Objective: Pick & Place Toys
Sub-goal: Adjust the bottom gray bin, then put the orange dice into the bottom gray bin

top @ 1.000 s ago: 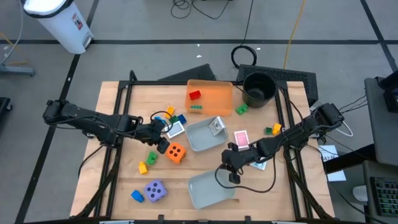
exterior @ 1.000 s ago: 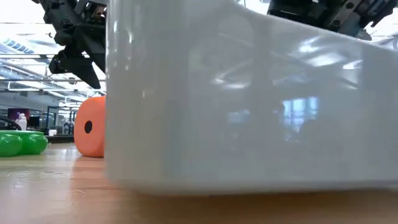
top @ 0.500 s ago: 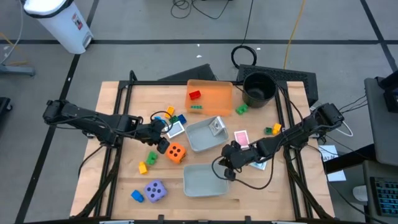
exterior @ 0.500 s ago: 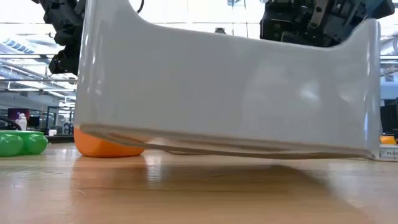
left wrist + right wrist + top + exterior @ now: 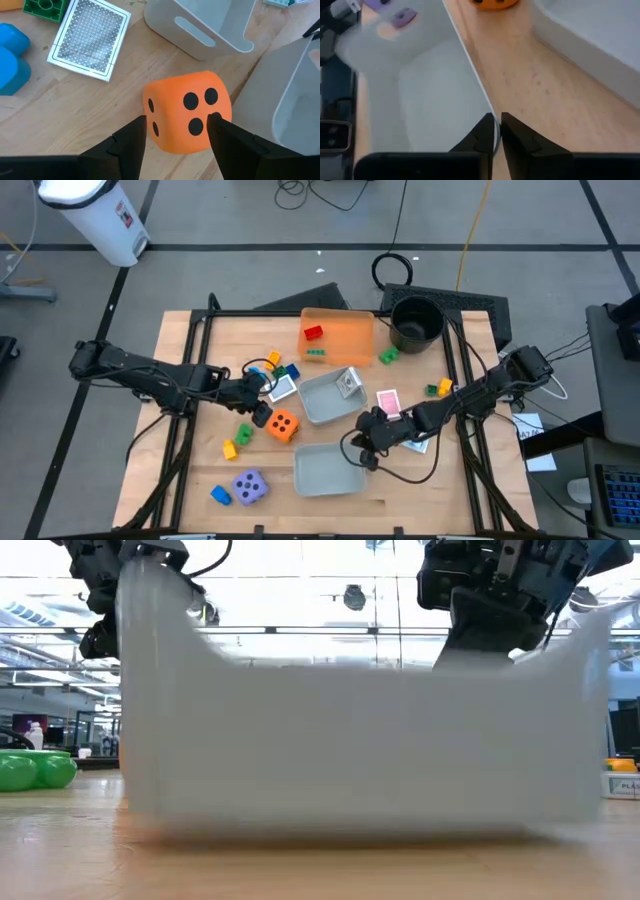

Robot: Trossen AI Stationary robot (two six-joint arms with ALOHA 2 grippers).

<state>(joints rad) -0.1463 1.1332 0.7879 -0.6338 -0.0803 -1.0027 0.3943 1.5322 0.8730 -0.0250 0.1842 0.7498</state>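
My right gripper (image 5: 364, 457) pinches the thin wall of the near grey tray (image 5: 325, 472), fingers (image 5: 482, 136) nearly together with the rim between them. My left gripper (image 5: 262, 413) hangs over the orange die (image 5: 284, 425), fingers (image 5: 131, 141) spread apart on either side of it, not clearly touching. The die sits on the table (image 5: 200, 470), beside the other grey tray (image 5: 322, 400). The purple die (image 5: 249, 486) lies well apart, near the front edge.
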